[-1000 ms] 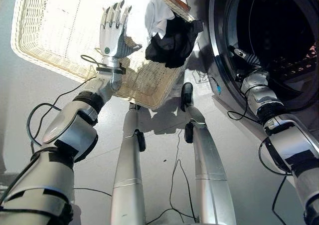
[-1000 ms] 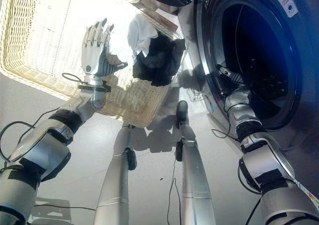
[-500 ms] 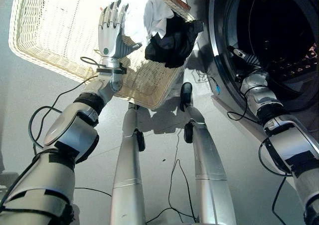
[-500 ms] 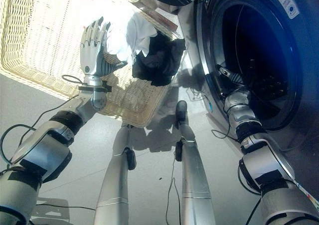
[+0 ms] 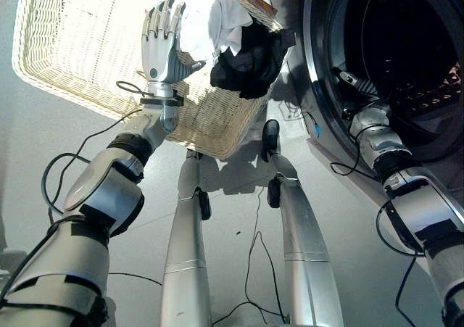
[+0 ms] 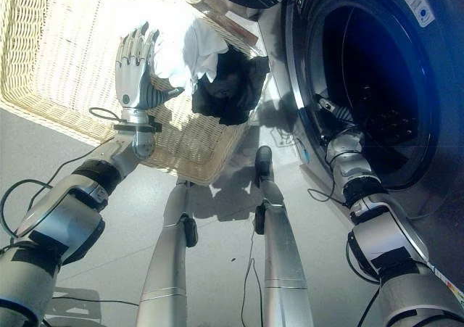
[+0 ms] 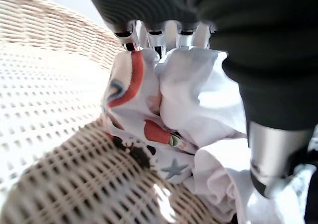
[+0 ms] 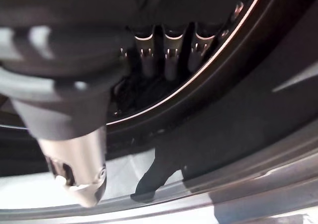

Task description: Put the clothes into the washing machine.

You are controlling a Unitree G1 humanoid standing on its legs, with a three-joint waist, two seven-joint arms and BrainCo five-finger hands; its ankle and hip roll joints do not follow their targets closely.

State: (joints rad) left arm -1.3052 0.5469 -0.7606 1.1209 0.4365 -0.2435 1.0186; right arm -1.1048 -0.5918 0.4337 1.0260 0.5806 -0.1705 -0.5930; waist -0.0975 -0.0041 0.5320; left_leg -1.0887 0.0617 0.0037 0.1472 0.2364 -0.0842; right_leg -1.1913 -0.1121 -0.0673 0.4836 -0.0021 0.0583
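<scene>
Left eye view, left hand [image 5: 162, 46]: at 11 o'clock, raised over the basket, fingers straight and spread, thumb out to the side, holding nothing.
Basket [image 5: 80, 44]: pale wicker, lying on the grey floor [image 5: 239, 218] under and beyond the left hand.
Clothes: a white garment [image 5: 229, 21] and a black garment [image 5: 250, 62] bunched together at 12 o'clock, draped over the basket's rim on the side nearest the washing machine.
Left wrist view: white cloth with red and star prints [image 7: 149, 129] lies against the wicker just past the fingers.
Right hand [image 5: 353, 82]: at 2 o'clock, reaching in at the lower rim of the drum opening; it is open.
Washing machine [image 6: 304, 109]: at 1 to 3 o'clock, its round opening dark inside.
</scene>
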